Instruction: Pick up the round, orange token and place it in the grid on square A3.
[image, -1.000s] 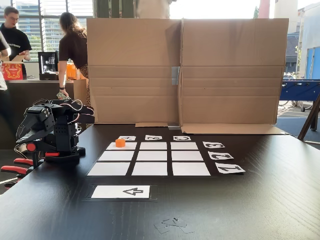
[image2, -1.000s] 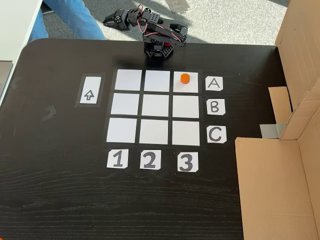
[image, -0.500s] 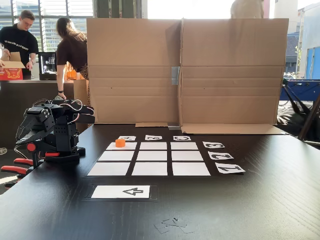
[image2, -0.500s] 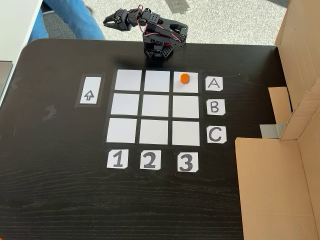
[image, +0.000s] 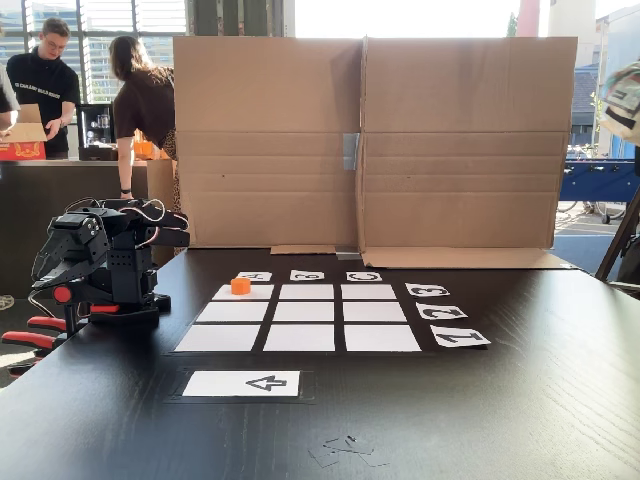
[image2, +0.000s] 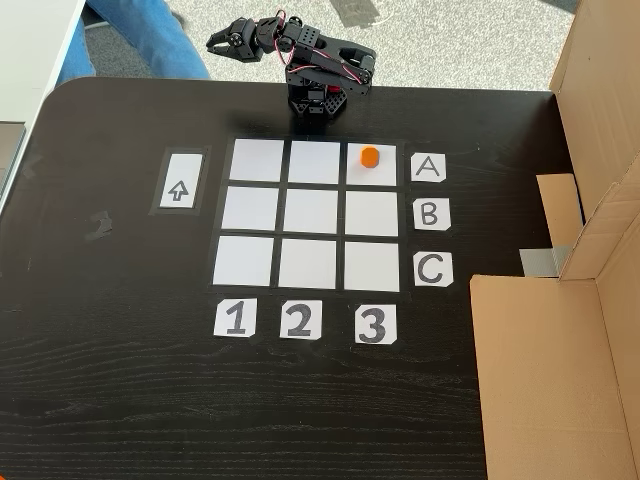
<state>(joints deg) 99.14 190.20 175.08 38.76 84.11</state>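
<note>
The orange token (image2: 369, 157) sits on square A3 (image2: 372, 172) of the grid (image2: 310, 212), the corner cell beside card A (image2: 428, 168), near the surface's (image2: 120, 400) far edge. The folded arm's tool (image2: 222, 41) hangs beyond that edge, fingers slightly parted, holding nothing.

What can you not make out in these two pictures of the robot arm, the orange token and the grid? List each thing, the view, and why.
- Gripper, the fixed view from above: too small to tell whether it is open or shut.
- Gripper, the low fixed view: hidden within the folded dark arm.
- Token, low view: its underside and contact with square A3 are too small to judge.
- Cardboard box, view from above: cut off by the right edge.
</note>
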